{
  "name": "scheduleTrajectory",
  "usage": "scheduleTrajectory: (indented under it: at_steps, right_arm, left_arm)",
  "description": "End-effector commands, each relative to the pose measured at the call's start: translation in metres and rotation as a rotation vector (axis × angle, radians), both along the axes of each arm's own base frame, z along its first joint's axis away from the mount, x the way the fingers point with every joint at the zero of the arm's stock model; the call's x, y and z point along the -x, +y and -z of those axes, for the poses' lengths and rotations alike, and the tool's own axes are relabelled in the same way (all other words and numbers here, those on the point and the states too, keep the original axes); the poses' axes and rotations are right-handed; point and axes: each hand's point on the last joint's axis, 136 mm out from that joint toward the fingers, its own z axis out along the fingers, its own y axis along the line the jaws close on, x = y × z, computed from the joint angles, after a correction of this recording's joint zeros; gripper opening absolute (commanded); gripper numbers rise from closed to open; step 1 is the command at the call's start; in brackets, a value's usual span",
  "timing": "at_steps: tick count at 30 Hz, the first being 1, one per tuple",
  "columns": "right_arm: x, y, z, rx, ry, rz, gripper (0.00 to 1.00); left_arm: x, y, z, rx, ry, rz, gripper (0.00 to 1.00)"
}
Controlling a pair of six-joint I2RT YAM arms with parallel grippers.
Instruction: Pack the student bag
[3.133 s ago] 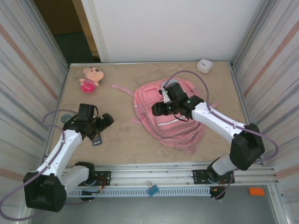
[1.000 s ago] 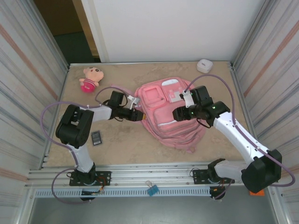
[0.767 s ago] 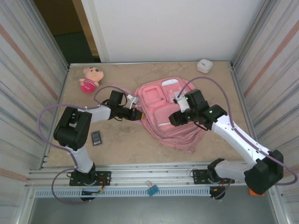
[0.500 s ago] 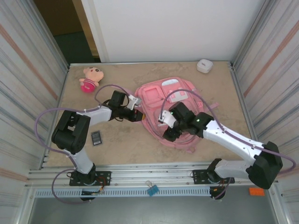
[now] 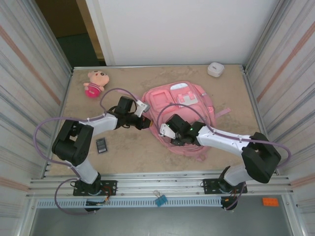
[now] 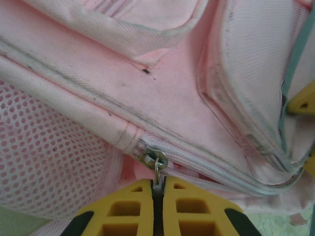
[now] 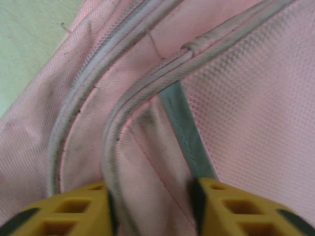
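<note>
The student bag [image 5: 183, 104], a big pink backpack with pale trim, lies flat in the middle of the table. My left gripper [image 5: 146, 123] reaches in at its left edge. In the left wrist view this gripper [image 6: 158, 189] is shut on the metal zip pull [image 6: 157, 172] that hangs from the slider [image 6: 151, 158] beside the mesh side pocket. My right gripper [image 5: 172, 138] sits on the bag's near left edge. In the right wrist view the gripper [image 7: 152, 199] has a fold of pink fabric [image 7: 147, 162] with piping filling the gap and touching both yellow fingers [image 7: 231, 209].
A pink plush doll [image 5: 94, 82] lies at the far left of the table. A small white case [image 5: 215, 69] sits by the back wall. A small dark flat device [image 5: 102, 145] lies near the left arm. Metal walls close in both sides.
My right gripper has travelled from the bag's upper right pocket down to its near left edge and is closing on a fold there. The left gripper has moved to the bag's left edge and closed on the zip pull.
</note>
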Motion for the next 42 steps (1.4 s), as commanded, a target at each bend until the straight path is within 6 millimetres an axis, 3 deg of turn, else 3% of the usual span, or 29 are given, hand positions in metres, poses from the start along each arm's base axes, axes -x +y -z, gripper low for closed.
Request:
scheduleTrajectory:
  at_steps: [1,7,11,14,18,20,24,26,28,34,42]
  right_arm:
    - [-0.038,0.009,-0.031,-0.064,-0.188,0.078,0.26]
    - [-0.034,0.027,-0.074,-0.316,-0.137,0.105,0.00]
    - [-0.037,0.022,-0.091,-0.461,-0.096,0.150,0.00]
    - [-0.038,0.017,-0.091,-0.491,-0.081,0.160,0.00]
    - [-0.031,0.019,-0.086,-0.514,-0.031,0.141,0.00]
    - [-0.024,0.020,-0.084,-0.541,0.009,0.117,0.00]
    - [-0.011,0.020,-0.086,-0.582,0.045,0.062,0.00]
    - [-0.004,0.018,-0.088,-0.596,0.055,0.027,0.00]
    - [0.004,0.017,-0.089,-0.599,0.075,-0.021,0.00]
    - [0.030,0.017,-0.088,-0.580,0.068,-0.214,0.00]
    - [0.032,0.013,-0.096,-0.606,0.074,-0.225,0.00]
  left_arm:
    - [0.017,-0.007,-0.014,0.019,-0.067,0.083,0.02]
    - [0.048,-0.026,-0.029,0.028,-0.154,0.246,0.02]
    - [0.070,-0.039,-0.034,0.042,-0.165,0.341,0.03]
    - [0.088,-0.057,-0.049,0.090,-0.171,0.413,0.04]
    - [0.113,-0.086,-0.070,0.146,-0.212,0.520,0.09]
    - [0.122,-0.098,-0.079,0.173,-0.230,0.554,0.17]
    - [0.120,-0.093,-0.089,0.161,-0.312,0.530,0.52]
    - [0.117,-0.082,-0.091,0.115,-0.407,0.511,0.69]
    - [0.115,-0.068,-0.090,0.050,-0.518,0.522,0.80]
    - [0.089,-0.042,-0.083,-0.215,-0.858,0.578,0.89]
    - [0.071,-0.058,-0.050,-0.325,-0.878,0.763,0.90]
